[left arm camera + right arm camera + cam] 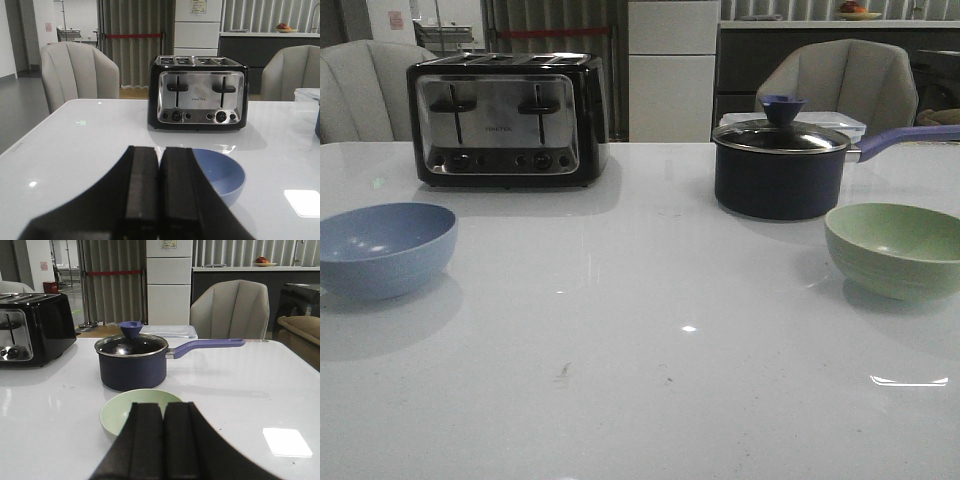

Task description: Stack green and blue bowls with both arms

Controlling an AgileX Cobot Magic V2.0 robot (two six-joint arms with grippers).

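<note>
The blue bowl (382, 248) sits empty on the white table at the far left; the green bowl (898, 248) sits empty at the far right. Neither arm shows in the front view. In the left wrist view my left gripper (159, 152) is shut with nothing in it, held short of the blue bowl (225, 175), which its fingers partly cover. My right gripper (163, 407), seen in the right wrist view, is likewise shut and empty, just short of the green bowl (120, 412).
A black and chrome toaster (506, 120) stands at the back left. A dark navy lidded saucepan (780, 166) with a purple handle stands at the back right, just behind the green bowl. Grey chairs stand beyond the table's far edge.
</note>
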